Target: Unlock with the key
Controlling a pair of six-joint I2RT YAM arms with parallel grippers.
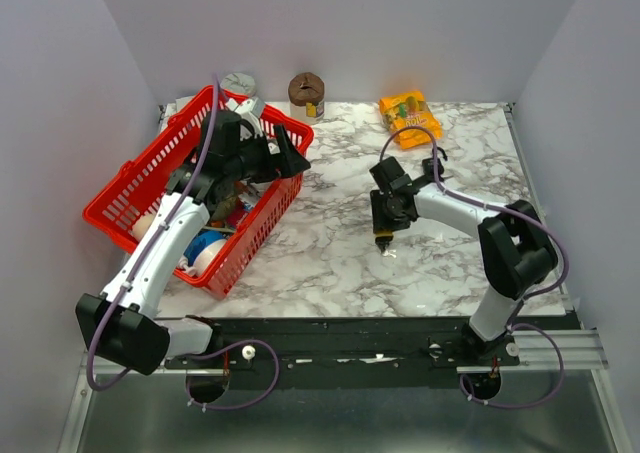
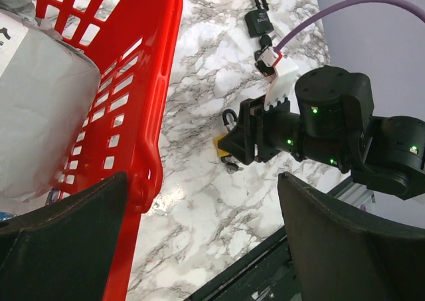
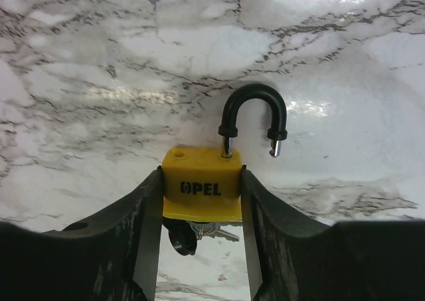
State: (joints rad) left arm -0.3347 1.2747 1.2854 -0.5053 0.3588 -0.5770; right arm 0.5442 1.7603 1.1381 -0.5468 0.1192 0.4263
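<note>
Right-wrist close-up: padlock [image 3: 201,188], shackle [image 3: 253,92] open

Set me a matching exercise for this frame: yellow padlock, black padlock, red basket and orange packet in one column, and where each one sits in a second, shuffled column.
1. yellow padlock
2. black padlock
3. red basket
4. orange packet

A. flat at the far edge of the table, by the back wall
B. loose on the table beside the right arm
C. on the table's left side
D. clamped between the fingers of the right gripper, shackle open

Pairs: 1-D, 2-B, 3-C, 4-A
</note>
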